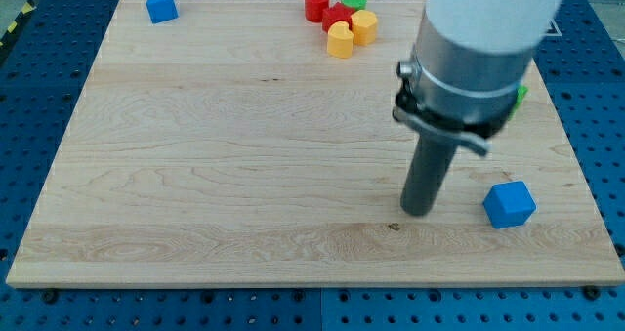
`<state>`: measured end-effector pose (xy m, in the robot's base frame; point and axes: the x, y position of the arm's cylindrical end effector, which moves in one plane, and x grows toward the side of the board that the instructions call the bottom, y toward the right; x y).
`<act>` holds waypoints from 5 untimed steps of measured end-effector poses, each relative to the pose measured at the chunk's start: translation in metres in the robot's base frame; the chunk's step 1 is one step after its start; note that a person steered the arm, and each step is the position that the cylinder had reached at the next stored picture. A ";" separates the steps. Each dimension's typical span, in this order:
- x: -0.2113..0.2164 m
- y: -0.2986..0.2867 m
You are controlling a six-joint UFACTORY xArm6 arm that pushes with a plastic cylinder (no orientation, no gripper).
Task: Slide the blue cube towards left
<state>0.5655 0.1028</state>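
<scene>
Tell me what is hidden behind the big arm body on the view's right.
Only a small green piece peeks out at the arm's right edge; its shape and the rest of it are covered. My tip stands left of the blue cube, apart.

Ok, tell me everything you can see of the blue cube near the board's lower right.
The blue cube is a small solid block, matte blue, plain-faced, resting flat on the wooden board near its lower right corner, turned slightly so an edge faces the camera. Nothing touches it. My tip stands on the board to its left, a clear gap between them, so it is not yet on the pushing side.
</scene>
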 end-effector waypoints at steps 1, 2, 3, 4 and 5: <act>0.007 0.000; 0.011 0.000; 0.023 0.021; 0.024 0.071; 0.024 0.143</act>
<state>0.5895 0.2456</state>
